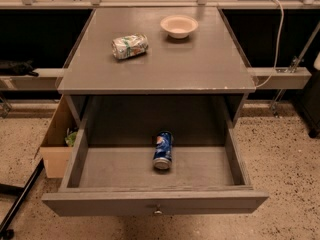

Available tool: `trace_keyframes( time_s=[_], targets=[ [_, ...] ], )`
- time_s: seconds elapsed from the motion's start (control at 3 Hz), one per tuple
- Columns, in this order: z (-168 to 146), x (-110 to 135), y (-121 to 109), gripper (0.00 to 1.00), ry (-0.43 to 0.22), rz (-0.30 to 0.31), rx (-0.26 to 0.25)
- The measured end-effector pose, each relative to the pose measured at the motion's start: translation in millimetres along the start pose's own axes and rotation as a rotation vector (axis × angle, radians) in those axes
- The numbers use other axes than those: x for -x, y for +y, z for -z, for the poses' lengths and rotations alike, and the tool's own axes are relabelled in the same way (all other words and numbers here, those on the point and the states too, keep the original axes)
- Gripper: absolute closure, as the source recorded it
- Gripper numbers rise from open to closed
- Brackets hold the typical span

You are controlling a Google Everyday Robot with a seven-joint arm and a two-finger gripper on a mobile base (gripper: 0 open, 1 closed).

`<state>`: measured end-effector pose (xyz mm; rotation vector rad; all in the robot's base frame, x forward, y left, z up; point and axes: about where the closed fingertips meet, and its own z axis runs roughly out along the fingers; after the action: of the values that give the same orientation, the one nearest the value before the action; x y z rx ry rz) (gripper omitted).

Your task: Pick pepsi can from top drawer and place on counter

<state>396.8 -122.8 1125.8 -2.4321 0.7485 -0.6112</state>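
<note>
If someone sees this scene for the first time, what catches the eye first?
The pepsi can lies on its side in the open top drawer, near its middle. On the counter above sit a crushed can and a pale bowl. The gripper is not in view.

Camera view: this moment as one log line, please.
top drawer open | pepsi can lying inside | counter without it | gripper not in view

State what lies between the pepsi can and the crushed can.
Camera view: bare floor of the top drawer, then the front edge and bare surface of the counter; no object. The gripper is out of view.
</note>
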Motion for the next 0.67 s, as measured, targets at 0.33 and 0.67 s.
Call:
trace_keyframes(
  time_s=[0.33, 0.67],
  targets=[
    [3.6, 3.3, -3.0, 0.00, 0.002, 0.014, -0.007],
    [3.6, 3.3, -3.0, 0.00, 0.002, 0.014, -0.007]
  ],
)
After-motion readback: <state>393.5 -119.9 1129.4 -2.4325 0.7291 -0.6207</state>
